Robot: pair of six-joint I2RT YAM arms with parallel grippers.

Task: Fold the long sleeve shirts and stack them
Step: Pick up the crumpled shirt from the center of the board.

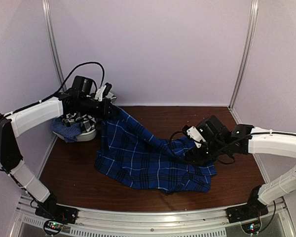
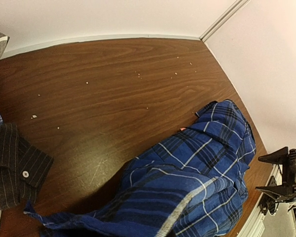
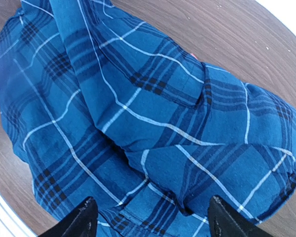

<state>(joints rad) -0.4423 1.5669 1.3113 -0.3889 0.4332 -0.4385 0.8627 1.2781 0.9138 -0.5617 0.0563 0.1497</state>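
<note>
The royal-blue plaid shirt (image 1: 148, 160) lies spread over the middle of the table, and one corner rises to the back left. My left gripper (image 1: 107, 106) holds that raised corner. In the left wrist view its fingers are hidden under the bunched blue cloth (image 2: 187, 187). My right gripper (image 3: 153, 222) is wide open just above the shirt's right part (image 3: 153, 123), with nothing between its fingertips (image 3: 84, 217). It also shows in the top view (image 1: 196, 156). Other shirts lie in a pile (image 1: 75, 126) at the back left, among them a dark pinstripe one (image 2: 10, 168).
The pile of shirts sits against the left wall, right under my left arm. White walls and metal posts close the table at the back and sides. A metal rail (image 1: 153, 217) runs along the near edge. Bare brown tabletop (image 2: 113, 84) lies behind the blue shirt.
</note>
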